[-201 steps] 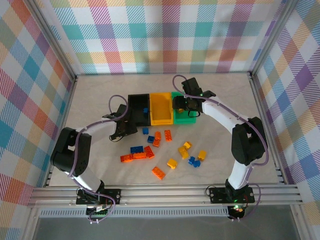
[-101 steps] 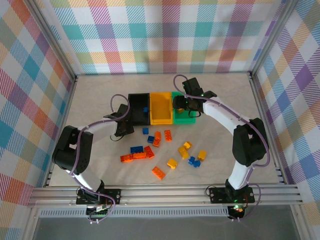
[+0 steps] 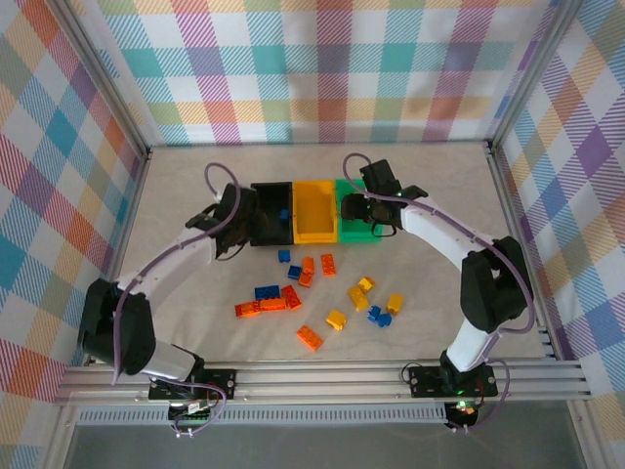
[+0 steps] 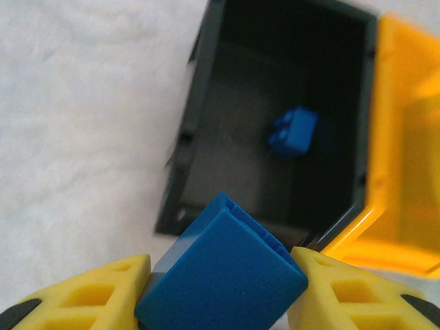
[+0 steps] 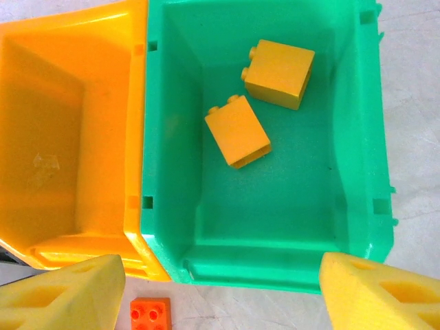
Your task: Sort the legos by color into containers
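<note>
left claw [image 4: 221,265] has closed on a blue brick [image 4: 227,289] and carried it to the black bin's [image 4: 196,137] near edge; drop pending. right claw [image 5: 216,275] open, empty, above green bin [image 5: 357,137].

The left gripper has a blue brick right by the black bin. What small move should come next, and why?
Probably ease the left gripper forward until the blue brick hangs over the black bin, then release. The gripper is shut on that brick, which sits at the bin's near corner rather than above its floor, and a loose blue brick already lies inside.
</note>
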Robot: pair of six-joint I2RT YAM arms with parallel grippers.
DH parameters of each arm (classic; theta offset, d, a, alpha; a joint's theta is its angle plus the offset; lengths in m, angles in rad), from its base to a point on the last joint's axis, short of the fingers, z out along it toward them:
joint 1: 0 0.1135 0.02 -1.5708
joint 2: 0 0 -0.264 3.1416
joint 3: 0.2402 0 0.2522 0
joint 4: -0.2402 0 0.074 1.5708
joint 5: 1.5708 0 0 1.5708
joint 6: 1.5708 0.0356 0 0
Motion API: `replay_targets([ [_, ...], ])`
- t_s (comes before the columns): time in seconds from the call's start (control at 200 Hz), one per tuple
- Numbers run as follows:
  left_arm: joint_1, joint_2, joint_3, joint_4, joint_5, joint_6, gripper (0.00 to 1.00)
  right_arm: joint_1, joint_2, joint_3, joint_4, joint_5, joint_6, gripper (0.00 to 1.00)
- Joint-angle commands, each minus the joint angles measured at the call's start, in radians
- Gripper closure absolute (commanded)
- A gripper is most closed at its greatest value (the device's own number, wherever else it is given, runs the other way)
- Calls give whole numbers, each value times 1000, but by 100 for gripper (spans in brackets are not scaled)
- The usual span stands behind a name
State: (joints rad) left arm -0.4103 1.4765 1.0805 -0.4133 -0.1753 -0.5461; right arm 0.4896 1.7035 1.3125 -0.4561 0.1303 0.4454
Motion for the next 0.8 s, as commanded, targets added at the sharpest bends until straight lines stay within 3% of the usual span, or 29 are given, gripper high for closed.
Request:
replay_targets([
  [0.0,-2,122,106,-17,-24,-4,63,-2,-47,-26,7,-4,15,25],
  [0.335,-1,424,402,-121,-103,-1,64,-2,-125,-89,-7,-22,10,25],
  [0.535,-29,402,402,-95,-82,-5,32,0,-197,-167,-26,-80,8,23],
  [0.69,-52,299,339,-56,-40,-29,15,31,-237,-221,-45,-136,-8,23],
  [0.795,-70,190,246,-10,0,-61,7,113,-215,-225,-63,-131,-16,23],
])
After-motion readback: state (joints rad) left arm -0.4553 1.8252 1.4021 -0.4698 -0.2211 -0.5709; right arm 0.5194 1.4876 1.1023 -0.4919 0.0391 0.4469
